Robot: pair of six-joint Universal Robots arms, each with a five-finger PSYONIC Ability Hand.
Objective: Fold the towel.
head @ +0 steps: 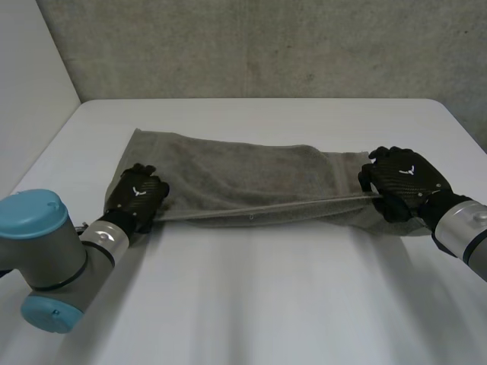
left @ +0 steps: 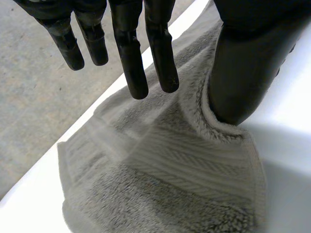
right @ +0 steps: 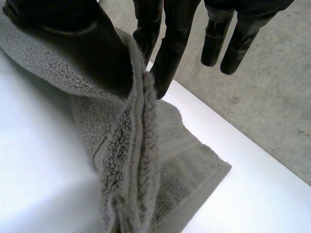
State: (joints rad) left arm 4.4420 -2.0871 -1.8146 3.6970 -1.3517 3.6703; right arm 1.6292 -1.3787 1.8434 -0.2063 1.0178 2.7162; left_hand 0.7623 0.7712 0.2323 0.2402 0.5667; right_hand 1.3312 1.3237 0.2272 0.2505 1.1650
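The towel (head: pixel 251 179) lies stretched in a long grey band across the bench (head: pixel 251 304), reaching from my left hand (head: pixel 138 194) to my right hand (head: pixel 403 181), one end at each. Its near long edge runs as a straight, taut line between my two hands. The rest of the cloth lies rumpled on the bench beyond my fingertips.

My right hand is holding the towel. In my right wrist view the thick hem stands up between my thumb (right: pixel 73 43) and one straight finger (right: pixel 167 58), nipped between the two, and the other fingers hang straight beside it without touching the cloth. Below that pinch the towel's end falls away to a corner lying flat on the bench.

My left hand is spread wide. In my left wrist view its fingers (left: pixel 131 63) are straight and stand apart from the left thumb (left: pixel 243 68), above the cloth. The towel's edge is rucked up against that thumb's tip (it curls round the tip like a small collar). Under my palm the end of the towel spreads out, its woven band showing.

My left arm (head: pixel 46 258) comes in low behind its hand, and my right arm (head: pixel 464 232) comes in behind the other. Beyond the bench's far edge is a grey concrete wall (head: pixel 266 46).
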